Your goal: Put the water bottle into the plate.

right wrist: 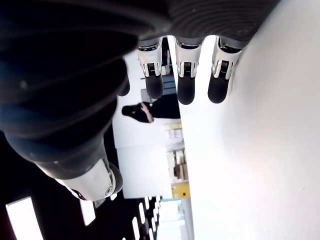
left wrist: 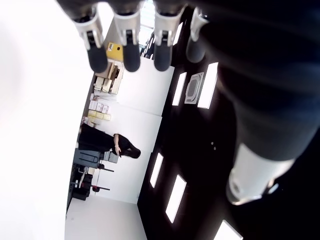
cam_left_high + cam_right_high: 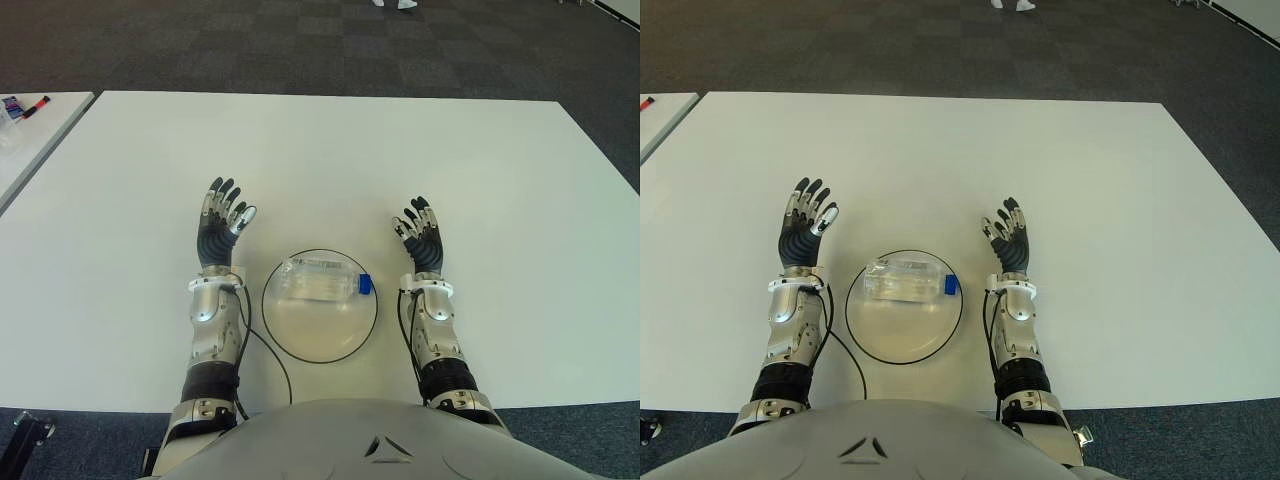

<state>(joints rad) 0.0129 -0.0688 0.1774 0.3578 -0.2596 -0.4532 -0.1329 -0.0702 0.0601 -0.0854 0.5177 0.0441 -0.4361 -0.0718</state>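
From the head I see the water bottle (image 3: 320,280) lying on its side inside the plate (image 3: 318,345), blue cap toward my right robot hand (image 3: 421,236). My left robot hand (image 3: 221,224) shows on the plate's other side. The wrist views show a person (image 2: 107,145) far off. Both hands are released, fingers extended, holding nothing. Bare white surface (image 3: 330,160) stretches beyond the plate to its far edge.
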